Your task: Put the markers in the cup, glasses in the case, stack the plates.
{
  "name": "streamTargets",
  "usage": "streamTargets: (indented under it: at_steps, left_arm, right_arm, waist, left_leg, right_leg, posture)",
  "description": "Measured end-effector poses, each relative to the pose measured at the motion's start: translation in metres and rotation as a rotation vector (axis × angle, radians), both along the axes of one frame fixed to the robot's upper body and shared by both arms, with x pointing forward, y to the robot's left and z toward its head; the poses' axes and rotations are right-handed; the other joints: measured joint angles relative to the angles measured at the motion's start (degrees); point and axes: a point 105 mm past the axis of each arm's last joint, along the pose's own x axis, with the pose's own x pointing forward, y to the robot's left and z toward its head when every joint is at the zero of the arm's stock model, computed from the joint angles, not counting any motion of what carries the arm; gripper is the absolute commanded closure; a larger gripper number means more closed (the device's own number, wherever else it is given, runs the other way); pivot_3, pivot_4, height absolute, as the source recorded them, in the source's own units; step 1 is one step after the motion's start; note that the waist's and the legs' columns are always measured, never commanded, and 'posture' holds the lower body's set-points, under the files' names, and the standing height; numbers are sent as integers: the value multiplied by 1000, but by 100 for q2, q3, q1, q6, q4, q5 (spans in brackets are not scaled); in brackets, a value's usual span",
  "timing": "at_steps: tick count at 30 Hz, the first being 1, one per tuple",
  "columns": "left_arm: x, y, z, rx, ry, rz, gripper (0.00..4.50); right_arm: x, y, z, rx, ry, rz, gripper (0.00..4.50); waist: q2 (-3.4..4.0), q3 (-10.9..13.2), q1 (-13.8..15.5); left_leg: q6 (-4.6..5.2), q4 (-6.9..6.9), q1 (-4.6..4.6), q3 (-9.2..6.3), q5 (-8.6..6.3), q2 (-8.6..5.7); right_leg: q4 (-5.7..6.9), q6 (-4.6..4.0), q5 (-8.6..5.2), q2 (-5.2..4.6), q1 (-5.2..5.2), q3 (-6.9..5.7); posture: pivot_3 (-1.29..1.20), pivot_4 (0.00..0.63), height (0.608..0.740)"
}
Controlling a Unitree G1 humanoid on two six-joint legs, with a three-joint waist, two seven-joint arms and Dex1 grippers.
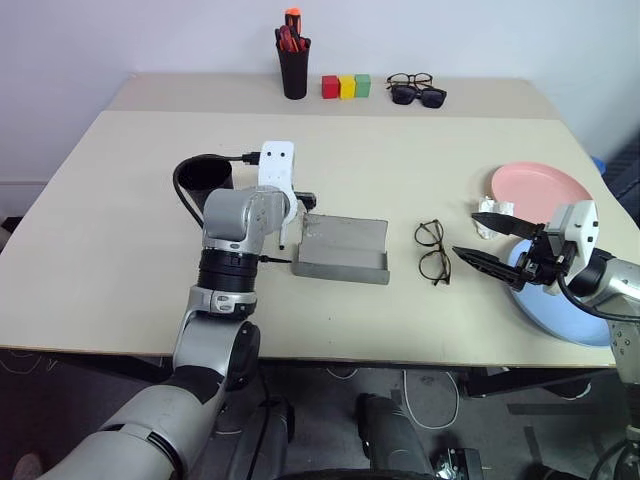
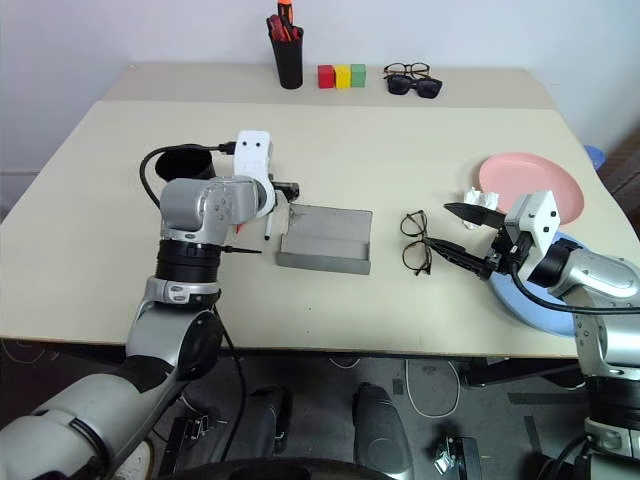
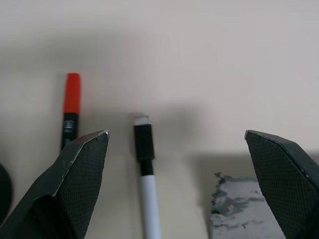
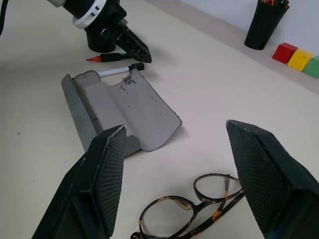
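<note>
You've got the case (image 1: 340, 250) mid table (image 1: 100, 250), markers (image 3: 144, 164) just left of it, glasses (image 1: 433, 251) right, plates (image 1: 540, 185) far right, cup (image 1: 205, 176) behind-left.

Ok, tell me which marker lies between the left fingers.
The white-bodied marker with the black cap; the red marker lies outside the left fingers.

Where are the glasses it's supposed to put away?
The glasses lie folded on the table, between the open grey case and the right gripper.
</note>
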Motion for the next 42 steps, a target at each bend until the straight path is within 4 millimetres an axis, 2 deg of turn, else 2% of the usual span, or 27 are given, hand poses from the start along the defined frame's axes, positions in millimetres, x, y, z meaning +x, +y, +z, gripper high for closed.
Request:
streamTargets:
  at_steps: [6,13,14,17,18,31,42]
  left_arm:
    - [0,-1,-13,-7,61,29,0]
    - [2,5,-11,-14,64,64,0]
    - [2,5,-11,-14,64,64,526]
    - [3,7,-11,-10,63,71,1742]
    - [3,7,-11,-10,63,73,2294]
    - [4,19,-14,0,77,137,2294]
    - [4,18,-22,13,114,138,2294]
  right_arm:
    - [1,0,0,2,-2,-6,1261]
    - [1,-1,-1,4,1,-16,1261]
    - [0,-2,-2,4,3,-17,1204]
    - [0,-2,-2,4,5,-20,1204]
    - [0,-2,-2,5,5,-21,1204]
    - [1,-2,-2,6,3,-29,1204]
    - [1,-3,-3,8,7,-36,1204]
  waist:
    - [0,0,1]
    - [0,0,6]
    - [0,0,7]
    - [0,0,2]
    - [0,0,1]
    - [0,0,6]
    - [0,0,3]
  left_leg:
    - [0,0,0,0,0,0]
    - [0,0,-1,0,0,0]
    - [0,0,-1,0,0,0]
    - [0,0,0,0,0,0]
    - [0,0,0,0,0,0]
    - [0,0,0,0,0,0]
    - [0,0,0,0,0,0]
  right_leg:
    - [0,0,0,0,0,0]
    - [-1,0,0,0,0,0]
    - [-1,1,0,0,0,0]
    - [0,1,0,0,0,0]
    - [0,1,0,0,0,0]
    - [0,1,1,0,0,0]
    - [0,2,1,0,0,0]
  posture:
    - [0,150,740]
    - [0,150,740]
    - [0,150,740]
    - [0,150,740]
    - [0,150,740]
    - [0,150,740]
    - [0,150,740]
